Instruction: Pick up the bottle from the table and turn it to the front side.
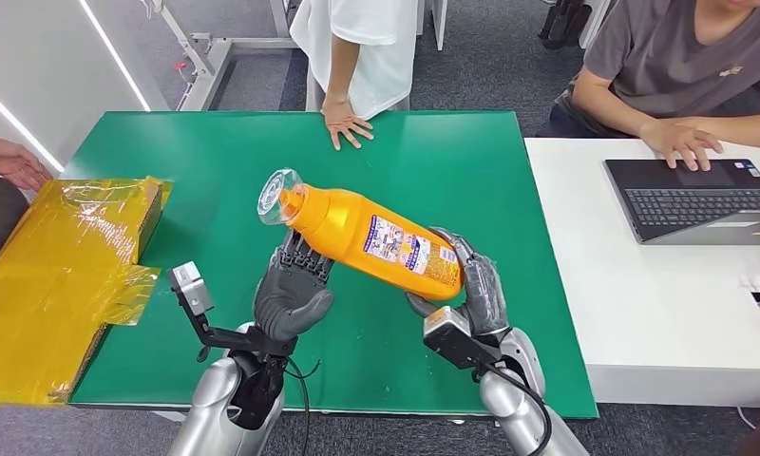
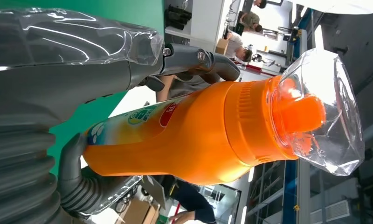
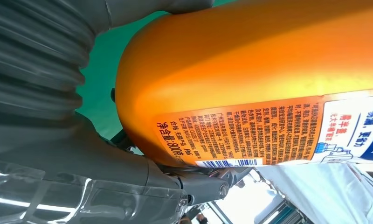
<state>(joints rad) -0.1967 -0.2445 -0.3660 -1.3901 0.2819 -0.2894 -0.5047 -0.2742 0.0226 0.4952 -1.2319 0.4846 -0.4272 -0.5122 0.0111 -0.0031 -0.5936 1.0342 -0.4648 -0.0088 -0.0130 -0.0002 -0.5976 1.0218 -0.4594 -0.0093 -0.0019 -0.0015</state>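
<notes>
The orange bottle (image 1: 367, 233) is lifted off the green table (image 1: 452, 152), lying tilted between my two hands, its clear cap (image 1: 279, 197) pointing to the far left. A printed label with small text and a barcode faces up. My left hand (image 1: 294, 290) holds it from below near the neck end; the left wrist view shows that hand (image 2: 82, 79) with its thumb and fingers around the bottle (image 2: 198, 135). My right hand (image 1: 471, 285) grips the base end. In the right wrist view, the right hand (image 3: 58, 140) wraps the orange body (image 3: 250, 70) beside the text label.
A yellow-wrapped box (image 1: 63, 275) lies at the table's left edge, with a person's hand (image 1: 15, 161) beside it. Another person's hand (image 1: 345, 123) rests on the far edge. To the right, a white table (image 1: 642, 313) carries a laptop (image 1: 699, 199) that a seated person is using.
</notes>
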